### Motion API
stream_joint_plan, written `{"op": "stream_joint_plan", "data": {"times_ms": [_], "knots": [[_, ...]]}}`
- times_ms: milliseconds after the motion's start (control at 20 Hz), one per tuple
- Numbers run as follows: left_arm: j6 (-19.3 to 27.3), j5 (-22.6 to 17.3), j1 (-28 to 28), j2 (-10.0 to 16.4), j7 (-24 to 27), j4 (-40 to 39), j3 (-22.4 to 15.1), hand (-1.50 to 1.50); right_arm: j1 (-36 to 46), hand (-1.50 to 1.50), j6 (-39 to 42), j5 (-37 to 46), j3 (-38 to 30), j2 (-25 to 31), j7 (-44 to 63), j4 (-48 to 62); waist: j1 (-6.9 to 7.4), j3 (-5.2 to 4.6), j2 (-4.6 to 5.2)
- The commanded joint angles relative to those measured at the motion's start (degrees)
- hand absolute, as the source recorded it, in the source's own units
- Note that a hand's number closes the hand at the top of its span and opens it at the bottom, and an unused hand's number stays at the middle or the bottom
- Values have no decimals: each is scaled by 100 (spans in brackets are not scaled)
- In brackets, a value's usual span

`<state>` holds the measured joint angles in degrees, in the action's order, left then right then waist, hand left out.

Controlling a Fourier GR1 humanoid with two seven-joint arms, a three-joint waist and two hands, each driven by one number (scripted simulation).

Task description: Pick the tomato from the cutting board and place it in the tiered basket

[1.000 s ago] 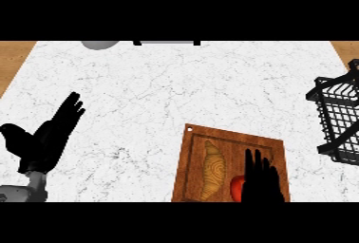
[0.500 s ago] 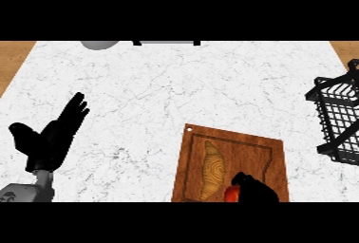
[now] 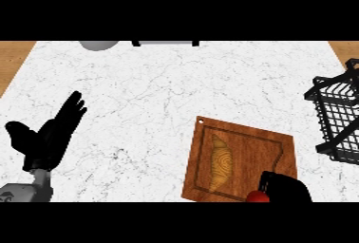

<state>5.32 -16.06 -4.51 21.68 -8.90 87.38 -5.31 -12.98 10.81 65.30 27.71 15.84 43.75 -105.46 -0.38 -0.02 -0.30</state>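
Right hand: fingers curled round the tomato at the cutting board five o'clock corner;
Left hand: fingers straight, resting at eight o'clock;
Tiered basket: three o'clock, apart

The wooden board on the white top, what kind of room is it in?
Most likely a kitchen. The white marbled counter, the wooden cutting board with a red tomato at its near edge, and the black wire basket at the right all point to food being prepared.

Right hand curled, left hand flat.
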Motion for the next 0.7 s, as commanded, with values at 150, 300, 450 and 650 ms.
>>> {"op": "stream_joint_plan", "data": {"times_ms": [150, 300, 450, 650], "knots": [[3, -11, 26, -9, 39, -12, 30, 0, -13, 150, -53, -618, -1171, 1788, -1620, 117, -164, 70, 50], [-4, -56, 132, -39, 39, -20, 38, 0, 162, 150, -454, -946, -1811, 2262, -2328, 184, -167, 86, -1], [40, -59, 151, 30, 12, -16, 137, 0, 361, 150, -954, -1458, -2447, 2456, -2997, 142, -256, 112, -86], [90, -67, 269, -13, 55, -66, 172, 0, 598, 150, -1386, -2585, -3141, 2300, -3874, 179, -300, 140, -109]]}}
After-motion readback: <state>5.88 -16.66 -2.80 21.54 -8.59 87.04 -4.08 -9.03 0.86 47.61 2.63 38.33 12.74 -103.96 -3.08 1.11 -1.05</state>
